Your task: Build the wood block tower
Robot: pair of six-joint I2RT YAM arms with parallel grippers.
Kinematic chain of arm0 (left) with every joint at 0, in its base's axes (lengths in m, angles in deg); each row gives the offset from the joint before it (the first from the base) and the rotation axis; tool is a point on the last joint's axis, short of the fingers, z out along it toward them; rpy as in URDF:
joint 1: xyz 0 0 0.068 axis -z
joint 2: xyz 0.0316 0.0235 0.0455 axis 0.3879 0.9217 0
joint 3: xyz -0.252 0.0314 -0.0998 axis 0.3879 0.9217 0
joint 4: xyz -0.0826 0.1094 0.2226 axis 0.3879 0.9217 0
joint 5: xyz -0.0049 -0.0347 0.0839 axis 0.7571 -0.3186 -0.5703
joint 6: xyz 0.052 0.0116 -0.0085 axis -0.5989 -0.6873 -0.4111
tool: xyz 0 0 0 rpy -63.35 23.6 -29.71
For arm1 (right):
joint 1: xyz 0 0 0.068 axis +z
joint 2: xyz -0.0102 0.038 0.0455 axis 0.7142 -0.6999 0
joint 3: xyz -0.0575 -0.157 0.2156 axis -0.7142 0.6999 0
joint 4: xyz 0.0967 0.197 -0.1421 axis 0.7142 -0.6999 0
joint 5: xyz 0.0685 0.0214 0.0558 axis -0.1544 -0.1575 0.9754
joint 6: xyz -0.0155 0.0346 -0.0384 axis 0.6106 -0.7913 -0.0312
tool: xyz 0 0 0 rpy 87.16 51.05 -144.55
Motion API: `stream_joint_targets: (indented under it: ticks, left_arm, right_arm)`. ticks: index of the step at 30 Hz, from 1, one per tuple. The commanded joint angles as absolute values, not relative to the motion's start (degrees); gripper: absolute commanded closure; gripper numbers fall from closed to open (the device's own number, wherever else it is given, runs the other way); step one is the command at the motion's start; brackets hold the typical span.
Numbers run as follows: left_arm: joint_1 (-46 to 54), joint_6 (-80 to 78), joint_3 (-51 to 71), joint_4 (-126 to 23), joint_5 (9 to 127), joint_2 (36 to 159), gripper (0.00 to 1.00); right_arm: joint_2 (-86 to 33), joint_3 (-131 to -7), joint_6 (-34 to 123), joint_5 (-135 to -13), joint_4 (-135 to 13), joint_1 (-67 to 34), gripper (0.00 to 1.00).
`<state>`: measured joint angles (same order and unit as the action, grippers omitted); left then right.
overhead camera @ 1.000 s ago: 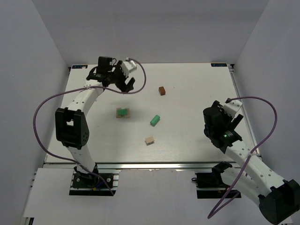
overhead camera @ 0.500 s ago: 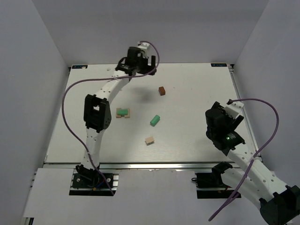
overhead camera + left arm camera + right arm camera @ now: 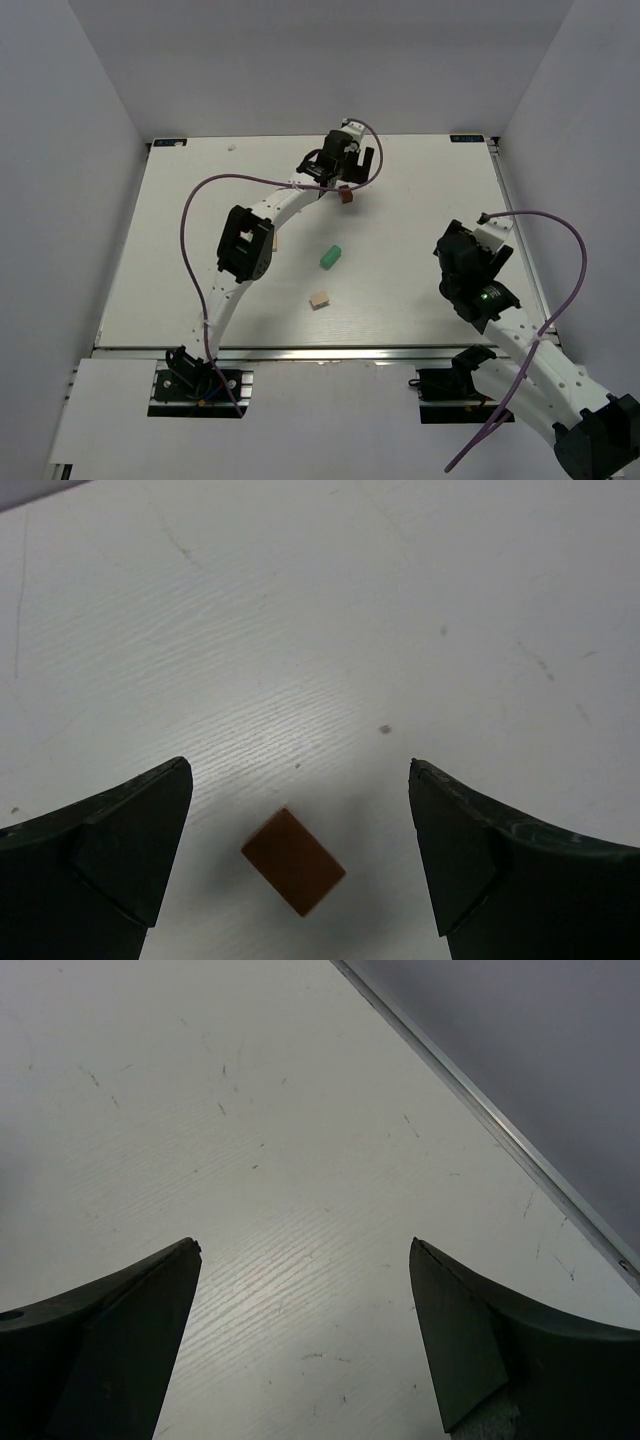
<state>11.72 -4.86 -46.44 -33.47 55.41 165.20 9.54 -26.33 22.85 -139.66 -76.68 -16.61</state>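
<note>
The white table [image 3: 420,190] is taking up most of the overhead view. The left arm [image 3: 285,200] is reaching far across it. It is stretching from its base at the near left edge up and rightward to the far middle, with its dark elbow joint hanging over the left-centre of the surface. The right arm [image 3: 520,335] is sitting folded by the right edge, its wrist leaning over the near right part of the table.

The left gripper [image 3: 298,775] is pointing forward and partly down at the end of that long reach, its jaws standing wide apart and gripping nothing. The right gripper [image 3: 305,1245] is gaping just as wide, its two dark fingers framing only bare tabletop and the metal edge strip [image 3: 480,1110].

The dark brown cube [image 3: 293,861] is lying flat on the table, turned diagonally to the fingers. In the left wrist view it is sitting in the gap between the two spread fingers, set back from their tips toward the wrist and touching neither. How high the fingers are hanging above it cannot be told.

The mint-green block [image 3: 331,256] is lying alone near the table's middle, well apart from both grippers. The light tan block [image 3: 319,299] is resting near it on the side toward the arm bases, not touching it.
</note>
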Motion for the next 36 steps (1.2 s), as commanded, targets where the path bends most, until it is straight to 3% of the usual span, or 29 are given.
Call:
stream_joint_targets:
  ticks: [1, 14, 36]
  left_arm:
    - [10.84, -7.14, -50.56, -34.71, 56.09, 168.01, 0.02]
    - [10.84, -8.98, -46.08, -42.89, 69.46, 168.10, 0.02]
    - [10.84, -19.88, -36.50, -33.67, 76.40, 160.46, 0.02]
  right_arm:
    - [10.89, -25.46, 23.50, -138.57, -74.06, -16.75, 0.11]
    - [7.46, -25.99, 24.90, -136.81, -73.44, -16.75, 0.10]
    - [8.78, -25.46, 23.93, -137.16, -73.97, -16.84, 0.11]
